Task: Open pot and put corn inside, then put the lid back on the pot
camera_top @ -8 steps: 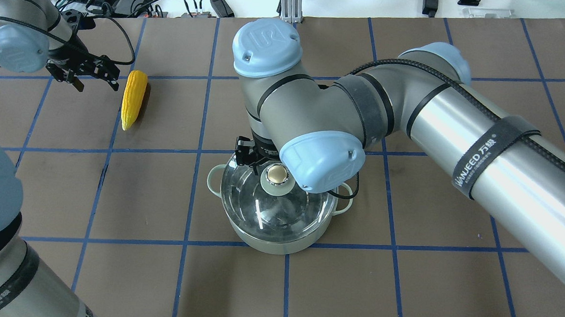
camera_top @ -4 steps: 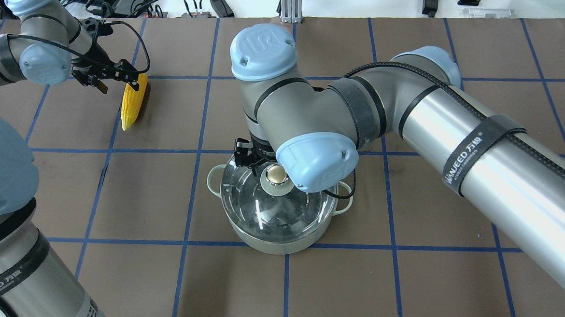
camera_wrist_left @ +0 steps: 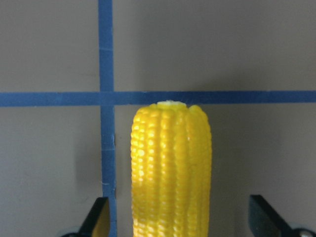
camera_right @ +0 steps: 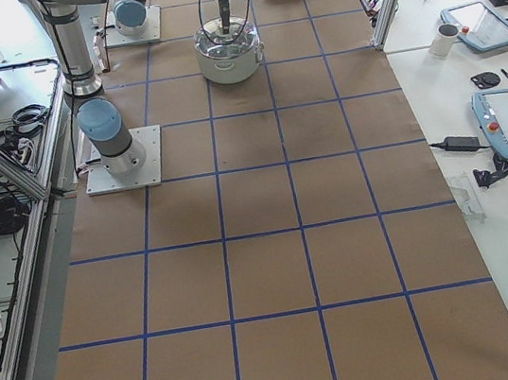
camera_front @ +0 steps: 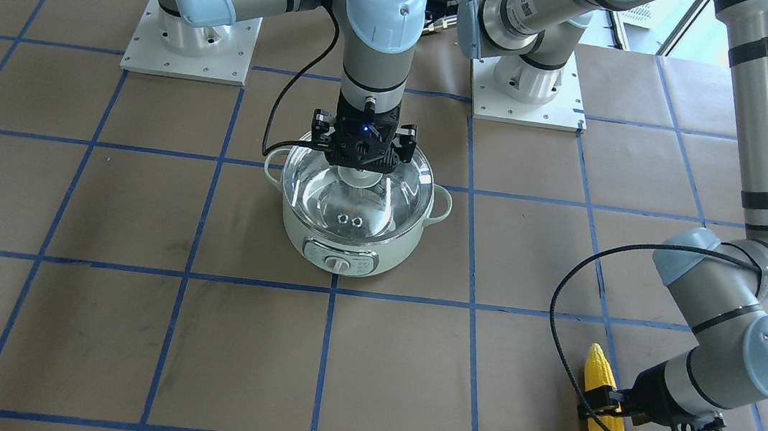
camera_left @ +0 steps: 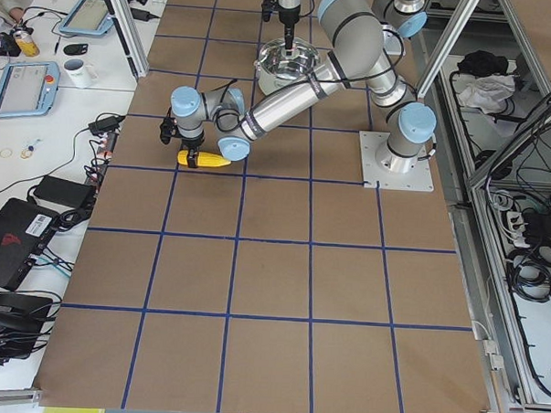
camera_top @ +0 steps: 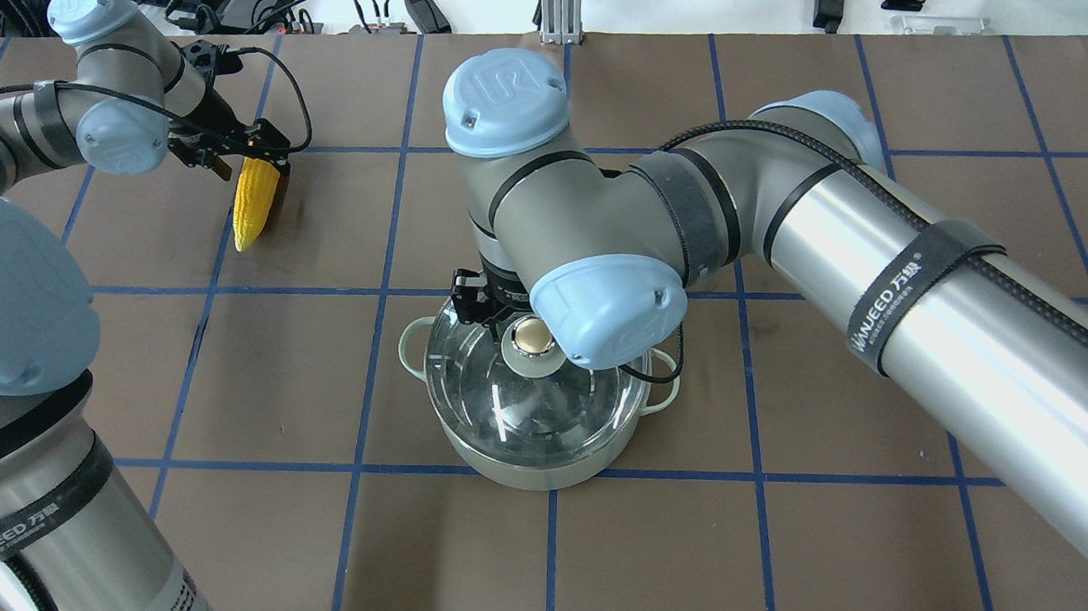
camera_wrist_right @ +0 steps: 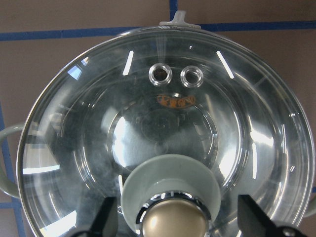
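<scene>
- Brown paper crossed with blue tape covers the table point(camera_top: 773, 560). The pot point(camera_top: 535, 468) stands near the middle, and the lid point(camera_top: 501, 415) sits on its rim.
- The corn point(camera_top: 253, 202) lies flat on the paper, well apart from the pot. In the overhead view it is at about ten o'clock from the pot, blunt end toward twelve and tip toward six.
- A second ago the left gripper point(camera_wrist_left: 180, 219) hung off the cob's nine o'clock side. It has since swung in over the blunt end.
- In its wrist view the fingers stand apart, one on each side of the cob, with a gap showing on both sides, so nothing is pinched yet.
- The corn has not shifted.
- The right gripper point(camera_wrist_right: 177, 219) has barely moved. It hovers low over the lid's knob point(camera_wrist_right: 173, 217), fingers spread to either side and apparently not pressing on it.
- Both arms seem lined up for their grasps. The lid has to come off before the cob can go in, so the right arm's pinch and lift is probably the step that matters next.
</scene>
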